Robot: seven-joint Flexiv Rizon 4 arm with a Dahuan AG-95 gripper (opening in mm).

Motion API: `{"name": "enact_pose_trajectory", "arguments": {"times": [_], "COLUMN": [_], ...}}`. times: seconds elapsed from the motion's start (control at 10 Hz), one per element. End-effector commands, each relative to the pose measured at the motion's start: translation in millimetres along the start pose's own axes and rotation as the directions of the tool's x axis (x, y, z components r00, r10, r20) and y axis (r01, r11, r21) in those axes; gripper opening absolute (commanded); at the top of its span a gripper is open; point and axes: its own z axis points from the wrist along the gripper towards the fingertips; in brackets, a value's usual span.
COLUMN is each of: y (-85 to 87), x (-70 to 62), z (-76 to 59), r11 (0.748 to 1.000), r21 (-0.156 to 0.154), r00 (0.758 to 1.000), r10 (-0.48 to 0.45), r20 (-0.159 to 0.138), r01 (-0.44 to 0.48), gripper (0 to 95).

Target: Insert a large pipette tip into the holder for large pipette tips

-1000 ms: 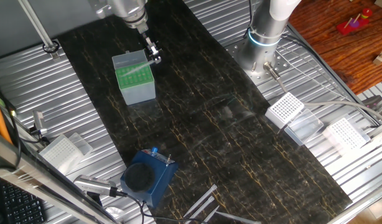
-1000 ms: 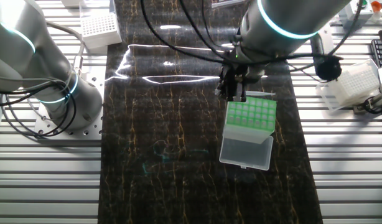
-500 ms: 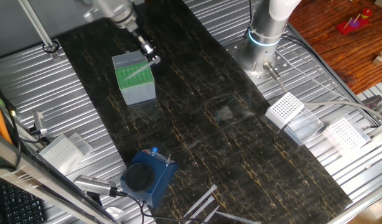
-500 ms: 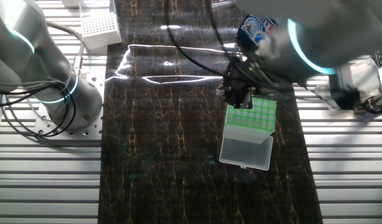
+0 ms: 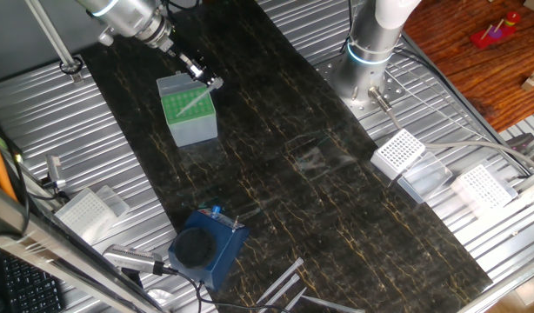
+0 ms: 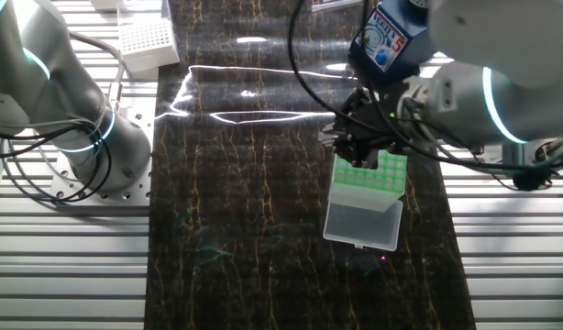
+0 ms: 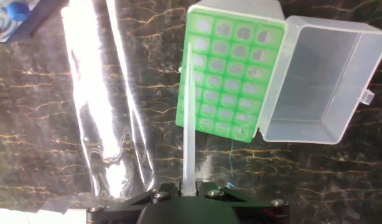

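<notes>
Bright green grid on the pale translucent holder (image 7: 231,74) (whitish tip (image 7: 187,118)) — black gold-veined mat (image 5: 337,217).

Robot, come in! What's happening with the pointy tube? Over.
Tool shut on long whitish plastic pipette tip. Tip slanted across the green-topped clear box, lid open, not seated in a hole. Nothing blocking.

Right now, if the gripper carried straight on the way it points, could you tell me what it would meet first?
Probably the bare black mat beside the holder: the pipette tip held in the gripper points along the grid's left edge, though its height above the grid is unclear.
</notes>
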Motion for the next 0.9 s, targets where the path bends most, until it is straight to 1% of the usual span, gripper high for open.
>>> {"name": "enact_pose_trajectory", "arguments": {"times": [0.1, 0.3, 0.4, 0.6, 0.7, 0.9], "y": [-1.6, -4.7, -5.2, -5.2, -5.2, -5.3], "x": [-1.4, -5.8, -6.6, -6.6, -6.5, -6.3], "z": [0.5, 0.1, 0.1, 0.1, 0.1, 0.2], "r11": [1.0, 1.0, 1.0, 1.0, 0.999, 0.998], "r21": [0.014, 0.014, 0.004, -0.026, -0.031, -0.065], "r00": [0.999, 0.999, 1.0, 1.0, 1.0, 1.0], "r10": [-0.011, -0.014, -0.013, -0.009, -0.01, -0.002], "r20": [0.037, 0.035, 0.027, 0.002, -0.005, -0.029], "r01": [0.011, 0.013, 0.012, 0.009, 0.01, 0.0], "gripper": [0.0, 0.0, 0.0, 0.0, 0.0, 0.0]}}
